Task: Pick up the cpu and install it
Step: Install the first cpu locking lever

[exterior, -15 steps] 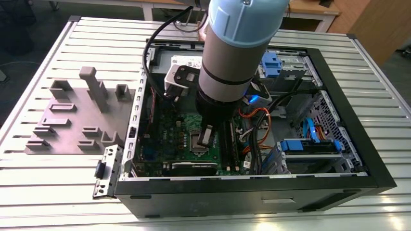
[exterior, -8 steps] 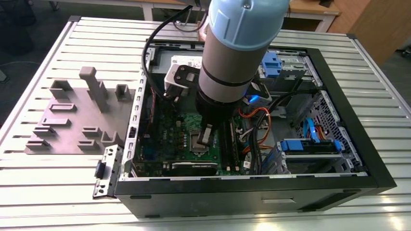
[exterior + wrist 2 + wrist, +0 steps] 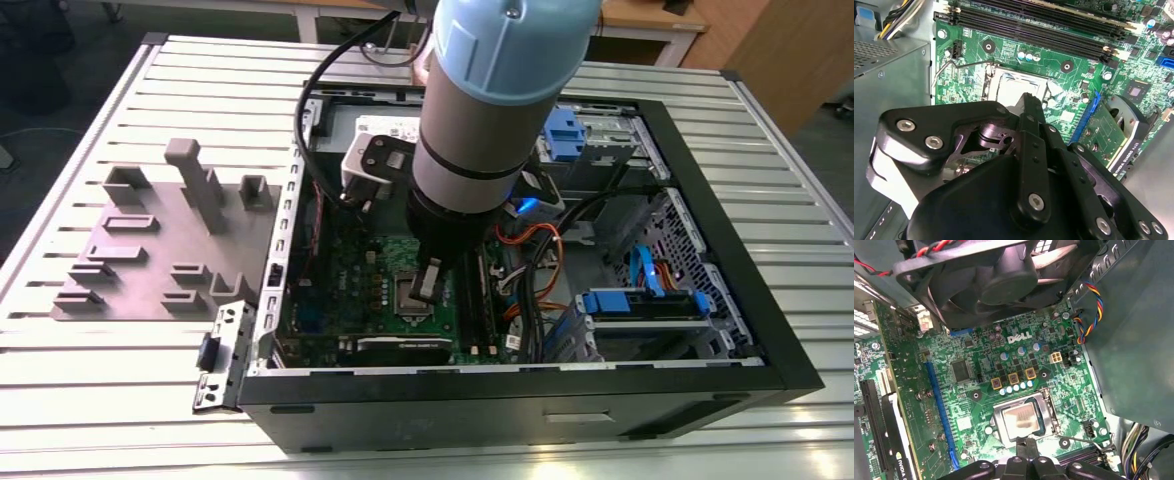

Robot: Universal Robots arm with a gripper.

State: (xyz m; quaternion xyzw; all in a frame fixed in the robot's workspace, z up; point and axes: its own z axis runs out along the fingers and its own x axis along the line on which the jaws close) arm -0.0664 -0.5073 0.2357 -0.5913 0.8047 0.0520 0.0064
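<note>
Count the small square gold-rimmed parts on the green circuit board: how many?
3 small square gold-rimmed parts, in a row on the green circuit board beside the rectangular metal socket frame: first, middle, last. More may hide under the black fan.

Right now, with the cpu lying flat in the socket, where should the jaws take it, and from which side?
Probably by two opposite edges of the cpu, coming straight down from above. It lies flat, its top is a smooth plate with nothing to pinch, and the socket frame surrounds it, so a sideways approach looks blocked. The gripper hangs close above the board beside it.
</note>
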